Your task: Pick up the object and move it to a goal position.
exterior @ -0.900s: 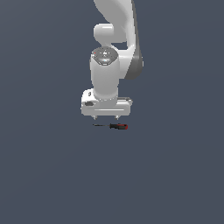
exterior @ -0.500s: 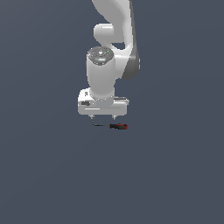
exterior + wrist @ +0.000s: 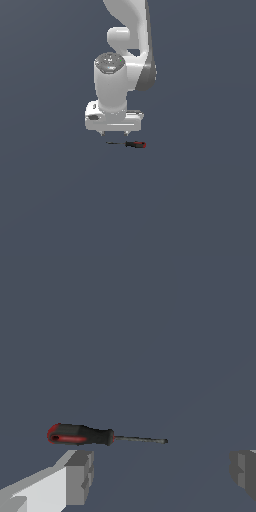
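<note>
My gripper [image 3: 114, 134] hangs wide open and empty, near the screwdriver [image 3: 82, 434]. If I close without centring, I think the fingers [image 3: 79, 477] clip the handle and flick it away.

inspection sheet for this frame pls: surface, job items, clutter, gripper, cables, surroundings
Surface: plain flat dark grey-blue floor, no marks or edges visible.
Job's things: screwdriver lying flat on the surface, thin dark shaft toward the exterior view's left, black handle with red end toward the exterior view's right. No goal marker seen.
Clutter: nothing seen.
Gripper: gripper open, pointing down, empty; the wrist view shows the two fingers wide apart, the screwdriver just beyond the gap between them, untouched.
Cables: nothing seen.
Surroundings: only the white arm rising out of the exterior view's top; nothing else seen.
</note>
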`<state>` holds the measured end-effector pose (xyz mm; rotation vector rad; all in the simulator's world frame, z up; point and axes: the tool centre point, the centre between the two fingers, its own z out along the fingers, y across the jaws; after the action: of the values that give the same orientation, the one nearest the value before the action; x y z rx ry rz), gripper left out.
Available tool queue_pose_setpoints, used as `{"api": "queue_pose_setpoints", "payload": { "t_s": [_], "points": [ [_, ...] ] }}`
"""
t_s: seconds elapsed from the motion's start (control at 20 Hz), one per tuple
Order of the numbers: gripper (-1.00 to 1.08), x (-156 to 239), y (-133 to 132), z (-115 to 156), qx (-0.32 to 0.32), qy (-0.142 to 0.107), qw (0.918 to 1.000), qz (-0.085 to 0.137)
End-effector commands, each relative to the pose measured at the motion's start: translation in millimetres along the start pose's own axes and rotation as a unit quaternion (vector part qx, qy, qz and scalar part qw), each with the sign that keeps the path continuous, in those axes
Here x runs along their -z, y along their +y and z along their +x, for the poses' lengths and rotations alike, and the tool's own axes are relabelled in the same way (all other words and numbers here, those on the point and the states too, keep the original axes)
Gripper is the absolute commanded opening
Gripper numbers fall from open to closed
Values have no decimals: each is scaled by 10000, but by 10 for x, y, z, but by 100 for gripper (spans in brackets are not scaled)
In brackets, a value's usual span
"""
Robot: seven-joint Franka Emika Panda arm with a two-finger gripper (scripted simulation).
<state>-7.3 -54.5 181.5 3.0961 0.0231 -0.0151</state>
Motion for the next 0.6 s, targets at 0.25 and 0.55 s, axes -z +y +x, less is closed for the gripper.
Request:
{"api": "queue_pose_setpoints", "payload": {
  "t_s": [0.25,0.55],
  "points": [
    [100,-65,-11,-18,349,-5,9994,-6],
    [100,-168,-35,-47,918,-10,9958,-12]
  ]
}}
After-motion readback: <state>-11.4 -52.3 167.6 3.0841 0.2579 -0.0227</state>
